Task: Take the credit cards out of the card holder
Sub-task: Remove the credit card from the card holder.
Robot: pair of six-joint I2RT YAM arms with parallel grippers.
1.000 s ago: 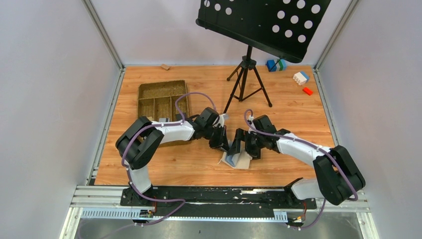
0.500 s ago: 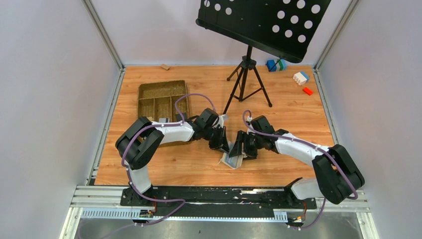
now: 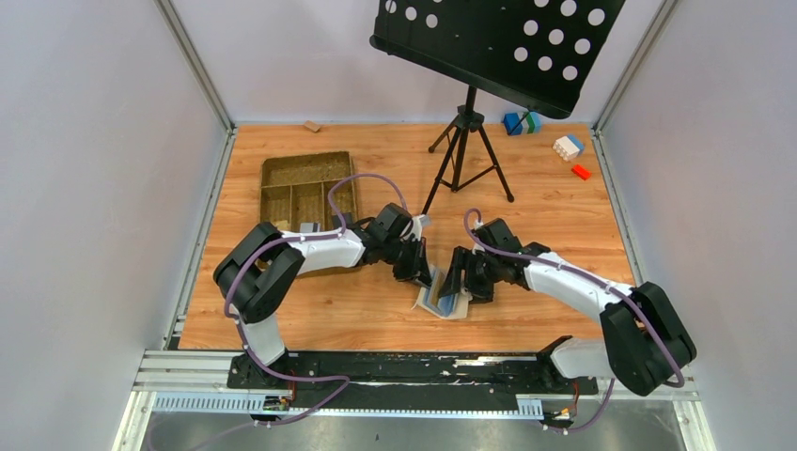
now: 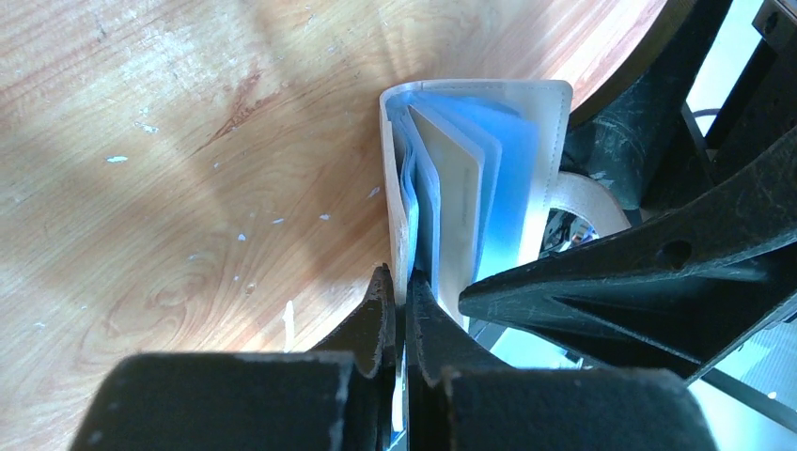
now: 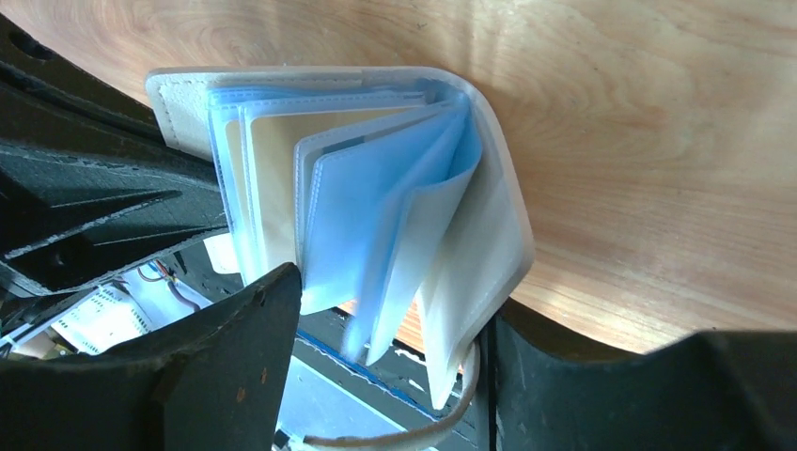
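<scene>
The cream-beige card holder [image 3: 444,301] stands on its edge on the wooden table between both grippers, fanned open. Its light blue sleeves show in the right wrist view [image 5: 376,188] and the left wrist view [image 4: 470,169]. My left gripper [image 4: 402,291] is shut on the edge of one cover; in the top view it [image 3: 420,272] is at the holder's left. My right gripper [image 5: 395,329] is open, its jaws straddling the sleeves and the other cover; in the top view it [image 3: 458,280] is at the holder's right. No silver, black or orange card shows; only a pale beige leaf [image 5: 273,160] sits among the sleeves.
A woven brown compartment tray [image 3: 305,193] lies at the back left. A music stand's tripod [image 3: 465,160] stands just behind the grippers, its black plate [image 3: 498,47] overhead. Toy blocks [image 3: 569,147] lie at the back right, and a small wooden block [image 3: 311,126] at the back edge.
The holder was already standing on edge between the grippers; only its sleeves and cover have shifted a little. My right gripper has shifted slightly around it. My left gripper has stayed clamped on the cover.
</scene>
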